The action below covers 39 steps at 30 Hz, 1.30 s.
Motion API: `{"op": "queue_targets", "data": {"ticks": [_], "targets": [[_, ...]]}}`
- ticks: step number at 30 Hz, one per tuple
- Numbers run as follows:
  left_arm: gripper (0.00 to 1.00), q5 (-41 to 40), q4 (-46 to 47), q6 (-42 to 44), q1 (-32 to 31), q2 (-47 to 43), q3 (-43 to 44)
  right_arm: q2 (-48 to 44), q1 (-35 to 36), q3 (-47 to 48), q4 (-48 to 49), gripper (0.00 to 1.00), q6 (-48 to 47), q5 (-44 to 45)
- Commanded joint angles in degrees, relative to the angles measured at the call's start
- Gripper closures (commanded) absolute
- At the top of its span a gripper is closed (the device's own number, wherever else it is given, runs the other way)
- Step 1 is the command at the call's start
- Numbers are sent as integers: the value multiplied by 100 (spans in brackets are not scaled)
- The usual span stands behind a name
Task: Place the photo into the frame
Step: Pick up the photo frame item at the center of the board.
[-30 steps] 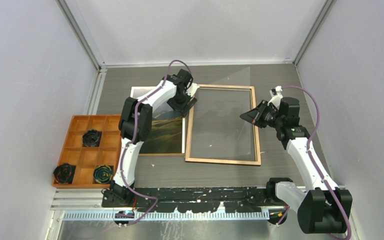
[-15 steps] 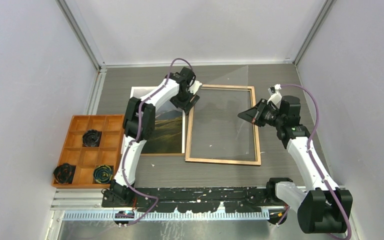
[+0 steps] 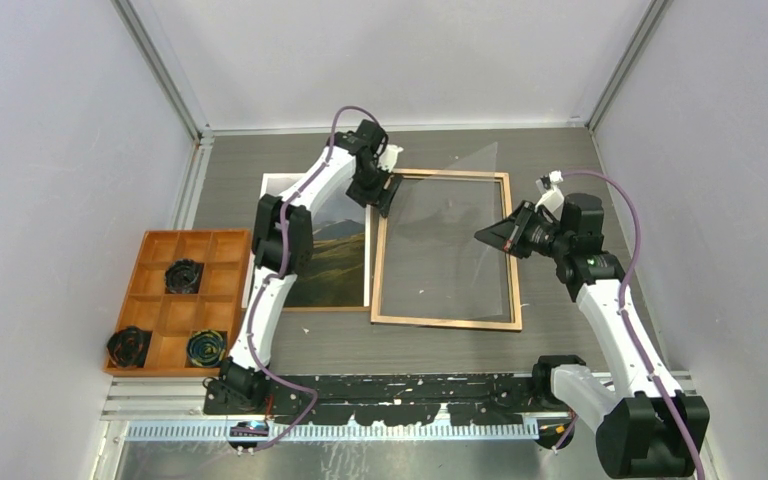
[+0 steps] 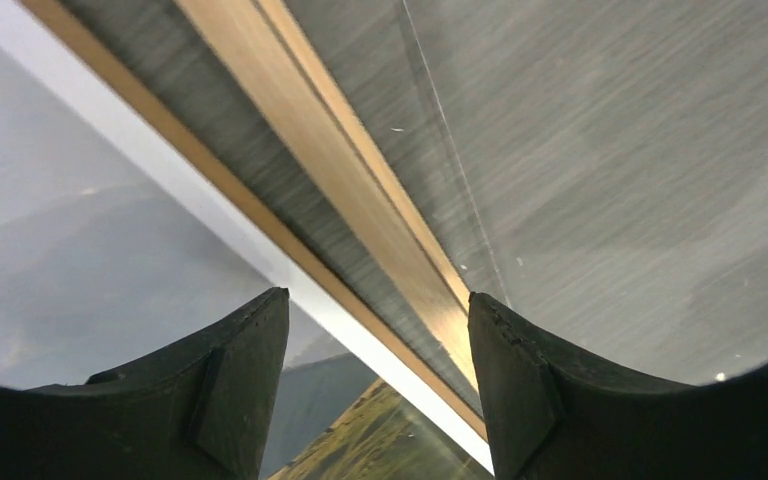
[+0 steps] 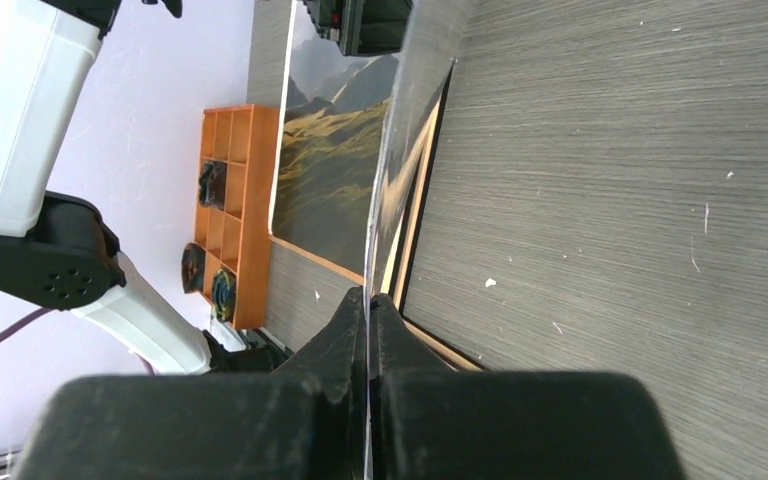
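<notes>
1. One orange tray [image 3: 165,312], at the left of the counter [image 3: 560,160]: three dark coils [image 3: 184,275], each in its own compartment.
2. The photo [image 3: 335,265]: flat on the counter, just left of the frame [image 3: 445,321]. The frame's left rail shows between the left fingers [image 4: 235,390], which are spread and grasp nothing.
3. The right fingers [image 5: 345,335]: clenched on the clear pane [image 5: 415,110], which is tilted over the frame.
4. The left arm [image 3: 310,195] is stretched forward; the right arm [image 3: 610,310] is bent, wrist turned left.

From above, the left arm [image 3: 315,190] covers a strip of the photo [image 3: 335,265], its far right corner included. The clear pane [image 3: 450,220] is so faint that its edges barely show. The dark objects [image 3: 185,275] in the orange tray [image 3: 160,315] are coils. The left wrist camera catches only a slice of the frame [image 4: 335,170], cut off at both ends.
</notes>
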Motion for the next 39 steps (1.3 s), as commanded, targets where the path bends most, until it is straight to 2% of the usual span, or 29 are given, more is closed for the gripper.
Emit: {"op": "queue_targets", "data": {"ticks": [1, 5, 9, 20, 32, 39], "targets": [[33, 290, -24, -30, -144, -84, -211, -216, 19, 132, -67, 99, 39, 89], [37, 285, 95, 49, -224, -60, -377, -262, 19, 43, -74, 99, 97, 75], [48, 228, 125, 30, -240, 38, -400, -346, 19, -22, -269, 99, 22, 227], [62, -33, 478, 154, -259, -80, -831, -326, 19, 28, -540, 99, -79, 260], [74, -999, 1113, 1019, -623, -324, -1448, -468, 17, -355, -100, 99, 504, -67], [81, -1880, 1506, 1731, -743, -335, -1819, -654, 14, -432, -10, 99, 729, -178]]}}
